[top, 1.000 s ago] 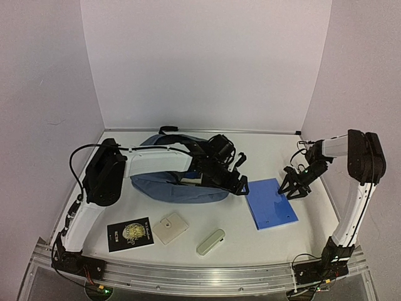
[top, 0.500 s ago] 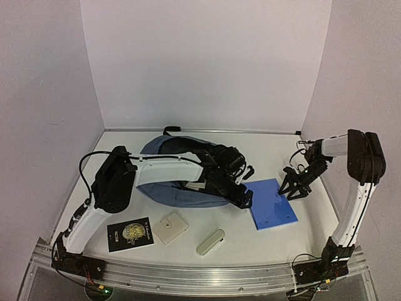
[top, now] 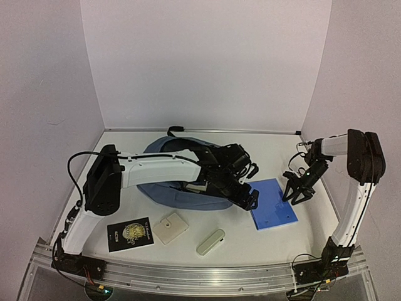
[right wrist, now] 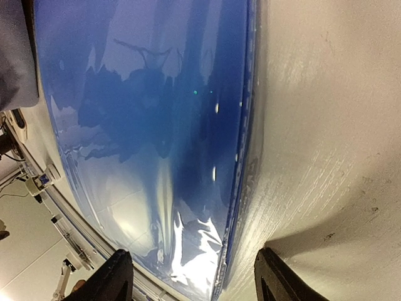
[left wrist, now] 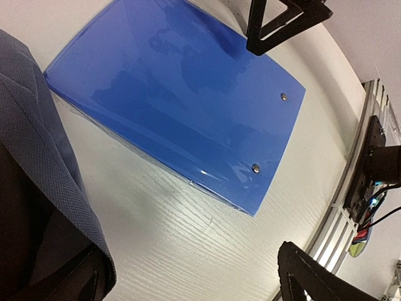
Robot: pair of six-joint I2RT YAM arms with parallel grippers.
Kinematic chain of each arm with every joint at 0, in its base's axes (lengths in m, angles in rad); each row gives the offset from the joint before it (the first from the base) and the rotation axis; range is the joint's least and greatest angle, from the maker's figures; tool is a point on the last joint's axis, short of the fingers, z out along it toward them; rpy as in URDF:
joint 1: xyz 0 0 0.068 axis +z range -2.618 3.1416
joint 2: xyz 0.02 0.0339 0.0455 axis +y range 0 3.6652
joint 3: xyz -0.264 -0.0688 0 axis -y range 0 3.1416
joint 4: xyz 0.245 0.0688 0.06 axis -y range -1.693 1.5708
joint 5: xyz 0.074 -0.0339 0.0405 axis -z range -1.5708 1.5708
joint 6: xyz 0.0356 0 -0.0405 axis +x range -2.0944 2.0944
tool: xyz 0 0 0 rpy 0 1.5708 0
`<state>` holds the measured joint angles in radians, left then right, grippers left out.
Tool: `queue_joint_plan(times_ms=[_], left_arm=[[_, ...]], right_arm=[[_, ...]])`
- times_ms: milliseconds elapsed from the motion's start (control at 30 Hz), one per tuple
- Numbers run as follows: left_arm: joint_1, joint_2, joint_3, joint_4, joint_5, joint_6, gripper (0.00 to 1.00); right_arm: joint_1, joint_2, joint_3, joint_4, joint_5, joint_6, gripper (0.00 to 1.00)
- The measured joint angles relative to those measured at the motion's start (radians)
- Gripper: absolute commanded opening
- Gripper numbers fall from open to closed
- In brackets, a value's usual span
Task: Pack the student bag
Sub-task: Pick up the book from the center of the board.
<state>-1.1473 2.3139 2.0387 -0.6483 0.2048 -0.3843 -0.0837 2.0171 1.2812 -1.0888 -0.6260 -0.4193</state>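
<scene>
Fingers (left wrist: 307, 276) spread wide on both grippers; nothing gripped.

Left gripper (top: 250, 199) hangs over the left edge of the notebook (top: 274, 204), just beside the bag (top: 188, 195), probably to steady or take the cover. Right gripper (top: 297, 193), jaws apart, straddles the notebook's right edge, likely to lift it off the table (top: 263, 244). Bag lies flat farther back, mid-table, under the left arm. Notebook not yet packed.

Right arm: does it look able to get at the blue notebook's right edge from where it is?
Probably yes. The right gripper hangs open over the blue notebook, at its right edge, with nothing between them. The left gripper, also open, is at the opposite edge, so that side looks free.
</scene>
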Motion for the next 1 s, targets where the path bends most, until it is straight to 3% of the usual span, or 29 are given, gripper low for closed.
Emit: queue_joint_plan(times_ms=[167, 433, 567, 733, 1000], left_arm=[[-0.007, 0.015, -0.023, 0.065, -0.012, -0.078, 1.0], [-0.038, -0.078, -0.144, 0.031, -0.379, -0.166, 1.0], [-0.044, -0.171, -0.188, 0.035, -0.453, -0.172, 1.0], [-0.092, -0.186, -0.141, 0.104, -0.402, -0.181, 1.0], [-0.142, 0.033, 0.057, 0.138, -0.238, -0.246, 1.0]], right_arm=[[0.0, 0.0, 0.0, -0.006, 0.007, -0.011, 0.66], [0.0, 0.0, 0.0, -0.008, 0.009, -0.021, 0.66], [0.0, 0.0, 0.0, -0.008, 0.009, -0.023, 0.66], [0.0, 0.0, 0.0, -0.008, 0.009, -0.025, 0.65], [0.0, 0.0, 0.0, -0.008, 0.012, -0.026, 0.64]])
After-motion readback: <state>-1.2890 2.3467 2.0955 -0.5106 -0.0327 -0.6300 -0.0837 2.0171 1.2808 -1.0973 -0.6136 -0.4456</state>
